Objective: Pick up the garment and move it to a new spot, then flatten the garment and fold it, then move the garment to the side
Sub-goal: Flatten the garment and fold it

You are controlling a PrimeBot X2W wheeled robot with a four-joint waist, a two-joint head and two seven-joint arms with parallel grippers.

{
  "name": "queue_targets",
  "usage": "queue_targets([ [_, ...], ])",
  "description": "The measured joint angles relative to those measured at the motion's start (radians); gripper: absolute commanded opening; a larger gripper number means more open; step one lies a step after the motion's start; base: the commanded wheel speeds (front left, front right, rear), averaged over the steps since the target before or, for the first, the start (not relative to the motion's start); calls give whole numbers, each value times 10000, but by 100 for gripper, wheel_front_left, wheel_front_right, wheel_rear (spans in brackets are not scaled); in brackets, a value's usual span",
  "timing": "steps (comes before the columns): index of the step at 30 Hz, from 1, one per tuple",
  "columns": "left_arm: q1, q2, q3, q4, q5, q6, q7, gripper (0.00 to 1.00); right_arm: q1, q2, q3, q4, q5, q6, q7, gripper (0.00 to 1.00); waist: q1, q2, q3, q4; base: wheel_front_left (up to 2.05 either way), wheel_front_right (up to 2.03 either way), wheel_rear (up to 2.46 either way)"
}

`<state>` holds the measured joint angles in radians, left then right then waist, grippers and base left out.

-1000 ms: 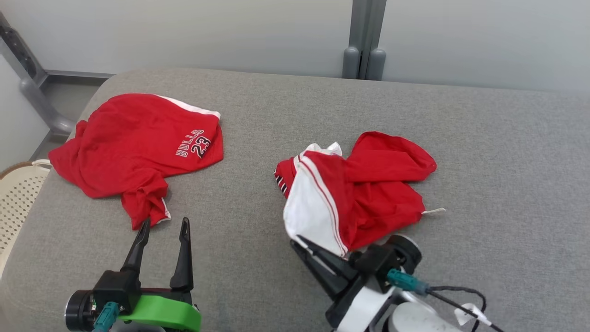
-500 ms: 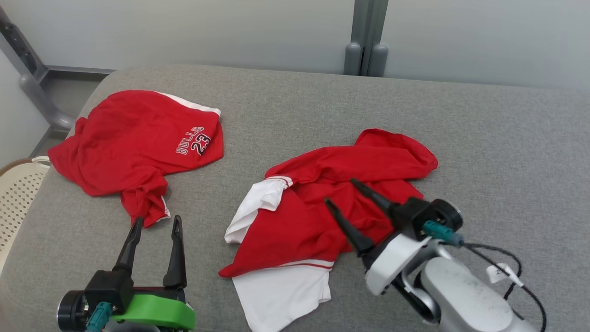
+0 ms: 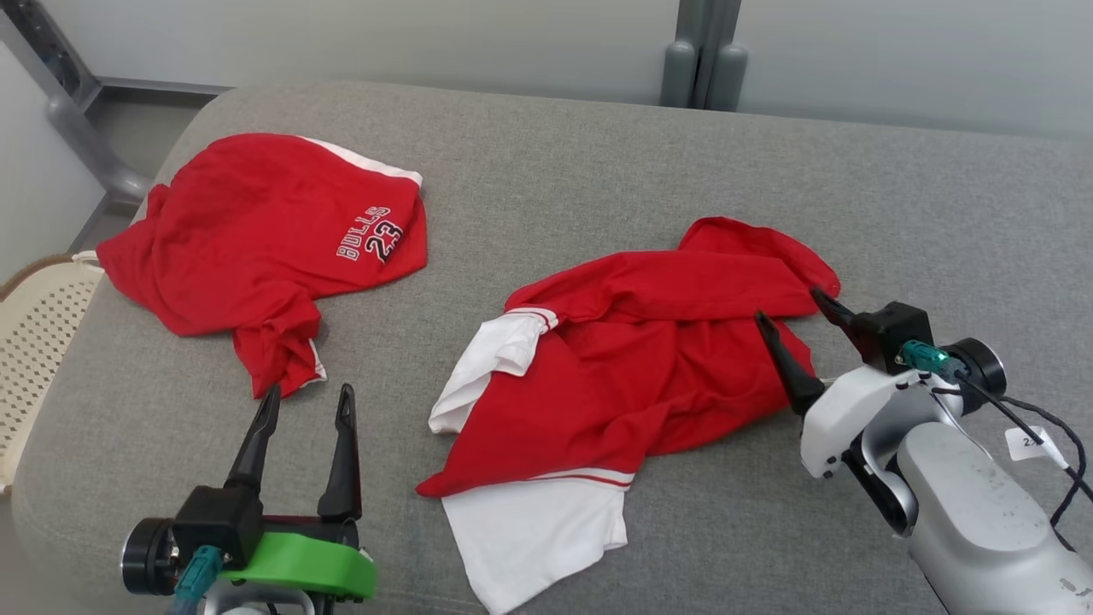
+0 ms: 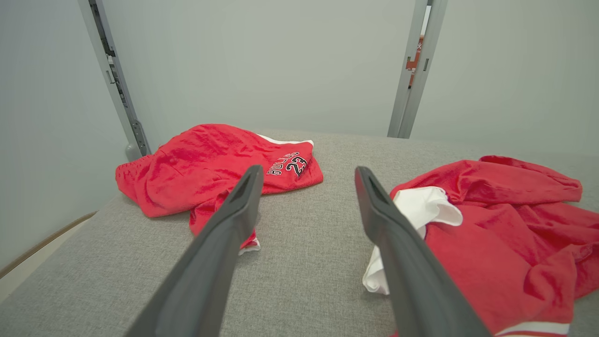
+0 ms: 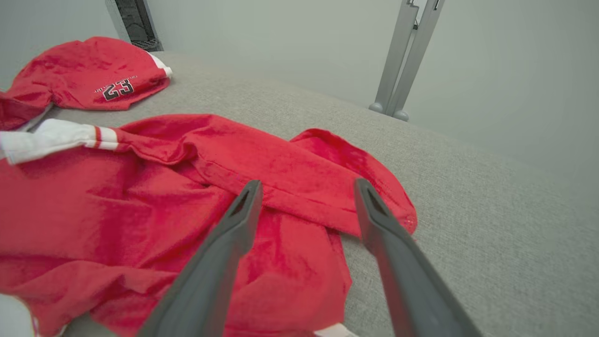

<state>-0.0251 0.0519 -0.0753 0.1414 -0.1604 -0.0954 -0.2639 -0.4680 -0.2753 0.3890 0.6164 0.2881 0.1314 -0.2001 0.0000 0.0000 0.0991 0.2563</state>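
Note:
The garment (image 3: pixel 632 367) is red with white panels and lies crumpled and partly spread in the middle of the grey cushion (image 3: pixel 546 171); it also shows in the left wrist view (image 4: pixel 491 224) and the right wrist view (image 5: pixel 164 196). My right gripper (image 3: pixel 787 305) is open at the garment's right edge, above the cloth (image 5: pixel 307 182), with nothing between its fingers. My left gripper (image 3: pixel 309 390) is open at the lower left, left of the garment (image 4: pixel 308 169), and holds nothing.
A second red garment (image 3: pixel 256 231) printed "BULLS 23" lies bunched at the cushion's far left (image 4: pixel 210 159) (image 5: pixel 89 75). A cream perforated basket (image 3: pixel 34 342) stands off the left edge. A grey post (image 3: pixel 704 51) rises behind the cushion against the wall.
My right gripper opened and let go of the garment, which dropped and spread over the cushion. The gripper then drew back to the garment's right edge. The camera shifted slightly.

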Motion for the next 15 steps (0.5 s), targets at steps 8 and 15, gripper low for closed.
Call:
queue_targets([
  [8,-334,-10,-238,-8,-81,58,-2,100,-447,-98,-454,2011,171,0,58,100,0,0,471,366,0,0,0],
  [15,-429,-13,-422,46,-222,182,0,100,-709,178,-226,3338,554,-2,10,44,0,0,688,628,0,0,0],
])
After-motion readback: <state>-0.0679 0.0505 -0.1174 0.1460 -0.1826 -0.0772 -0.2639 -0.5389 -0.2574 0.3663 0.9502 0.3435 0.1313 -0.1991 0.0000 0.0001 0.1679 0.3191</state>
